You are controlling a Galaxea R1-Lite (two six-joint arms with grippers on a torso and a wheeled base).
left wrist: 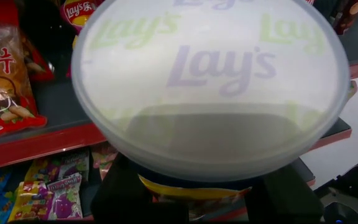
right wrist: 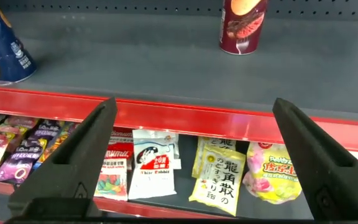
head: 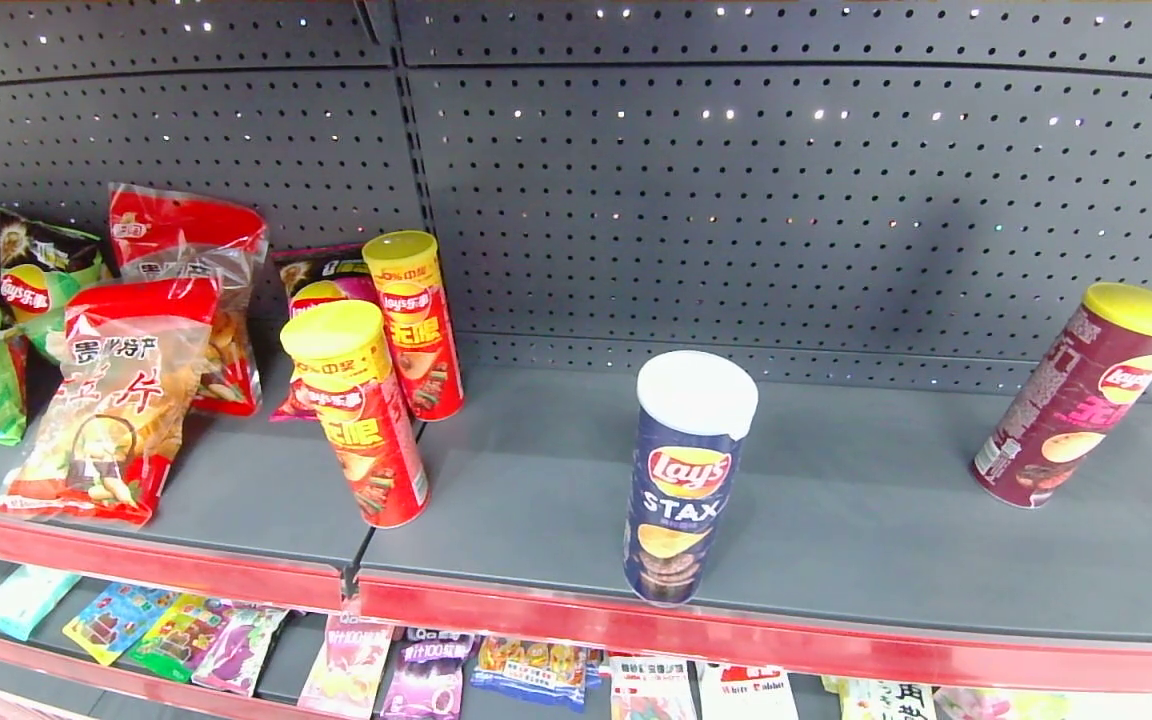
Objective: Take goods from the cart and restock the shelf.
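Left hand grasping white-lidded can, lid hiding fingers | right hand released, before shelf

Matt shelf, plastic lid
Grey shelf looks matt and smooth; the crisp can has a translucent plastic lid.

The shelf lies bare between the blue can at its front edge and the maroon can near its right end. Red cans and snack bags crowd the left end.
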